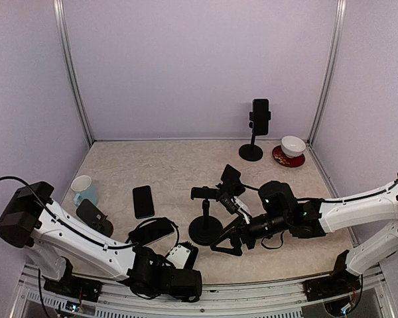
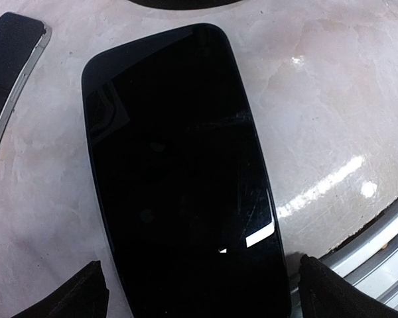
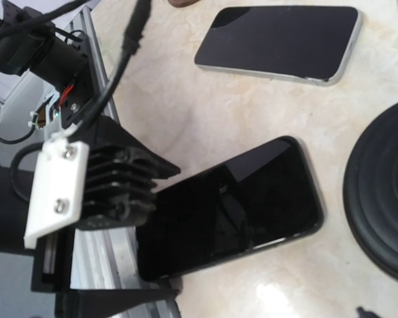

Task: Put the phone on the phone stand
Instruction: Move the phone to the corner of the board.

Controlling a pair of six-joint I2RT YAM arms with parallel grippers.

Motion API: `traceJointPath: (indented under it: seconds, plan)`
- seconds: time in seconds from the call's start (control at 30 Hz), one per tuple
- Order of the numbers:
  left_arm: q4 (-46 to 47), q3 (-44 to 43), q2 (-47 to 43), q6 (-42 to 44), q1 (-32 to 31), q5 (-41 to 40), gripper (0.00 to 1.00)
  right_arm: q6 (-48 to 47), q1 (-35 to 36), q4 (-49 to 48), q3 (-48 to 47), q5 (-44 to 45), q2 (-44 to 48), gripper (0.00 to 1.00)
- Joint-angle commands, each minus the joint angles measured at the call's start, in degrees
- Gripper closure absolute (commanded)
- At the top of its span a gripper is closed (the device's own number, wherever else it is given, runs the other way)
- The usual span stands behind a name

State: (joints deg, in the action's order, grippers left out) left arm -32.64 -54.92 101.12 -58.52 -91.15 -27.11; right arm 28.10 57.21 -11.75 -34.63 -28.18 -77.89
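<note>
A black phone [image 2: 179,165] lies flat, screen up, on the marble table by the near edge, also seen as the phone [image 1: 152,230] and the phone [image 3: 245,202]. My left gripper [image 2: 205,295] is open, its two fingertips [image 2: 79,291] straddling the phone's near end without touching it; from above the left gripper [image 1: 169,245] sits just below the phone. The black phone stand [image 1: 205,222] has a round base and an empty clamp on top, right of the phone. My right gripper [image 1: 225,245] hovers open and empty beside the stand's base [image 3: 385,199].
A second dark phone [image 1: 143,201] lies left of the stand, also the second phone [image 3: 278,40]. At the back a second stand [image 1: 254,136] holds a phone, beside a white bowl [image 1: 292,146] on a red saucer. A pale mug [image 1: 83,189] stands at the left. The metal table rail [image 2: 378,232] runs close by.
</note>
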Motion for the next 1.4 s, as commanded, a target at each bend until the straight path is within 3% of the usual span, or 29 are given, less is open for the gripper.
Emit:
traceJointPath:
  seconds: [0.0,0.3,0.57,0.83,1.03,1.37]
  plan:
    - [-0.4,-0.1,1.5,-0.4,-0.5,3.1,0.04,-0.6,0.0,0.4,0.0,1.1,-0.8,0.0]
    - [0.1,0.1,2.6,-0.4,-0.5,4.1,0.15,-0.9,-0.1,0.7,-0.1,1.3,-0.8,0.0]
    - [1.1,1.7,1.8,-1.0,-0.5,4.1,0.36,-0.8,-0.1,0.8,-0.1,1.4,-0.6,0.0]
    - [1.3,1.3,-1.9,0.2,-0.5,-2.9,0.44,-0.3,0.0,0.0,0.0,0.8,-0.7,0.0]
    - [3.7,1.2,-5.4,3.2,-0.8,-8.4,0.57,-0.1,-0.1,0.2,0.1,0.9,-0.1,0.0]
    - [7.0,1.6,-6.6,7.0,-1.1,-9.2,0.59,1.0,-0.2,0.4,0.9,2.6,0.3,0.0]
